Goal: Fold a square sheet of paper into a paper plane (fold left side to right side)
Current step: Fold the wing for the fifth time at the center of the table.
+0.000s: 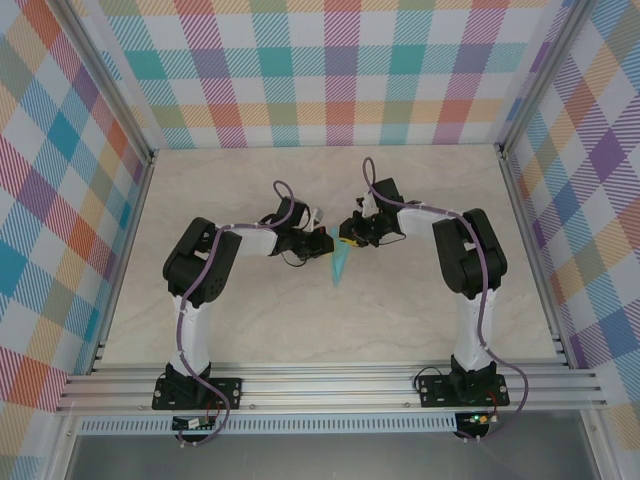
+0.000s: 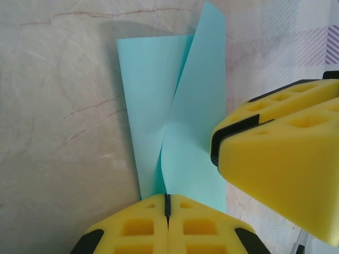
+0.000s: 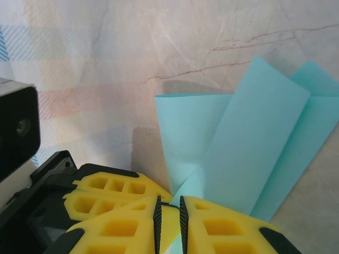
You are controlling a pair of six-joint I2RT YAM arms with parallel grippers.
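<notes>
Both arms reach in twd the ctr of the tabletop (image 1: 250, 330), tips meeting at the paper plane (image 1: 338, 268). From above it's a narrow light-turquoise wedge on the pale marbled surface, tapering twd the near edge. The left end effector (image 2: 167, 203) is clenched: yellow fingers pressed flat together w/ no gap. The paper's narrow part runs straight into their seam, so it's pinching the paper plane there. In the left wrist view the paper fans out from that pinch: one flat panel on the left lying on the tabletop, a second panel on the right lifted & curling over it. The right end effector (image 3: 169, 211) sits just beside the left one; can't tell if they touch. Its fingers are almost together w/ only a thin slit left, & a corner of the paper goes into that slit, but it isn't grasping the same paper plane yet. In the right wrist view the paper spreads away in overlapping layers, the middle one raised & throwing a shadow on the tabletop. The left arm's wrist camera (image 3: 18, 129) shows at that view's left edge. Pastel checked walls (image 1: 340, 70) stand on the left, far & right sides. Metal rails (image 1: 330, 385) carry both arm bases at the near edge.
</notes>
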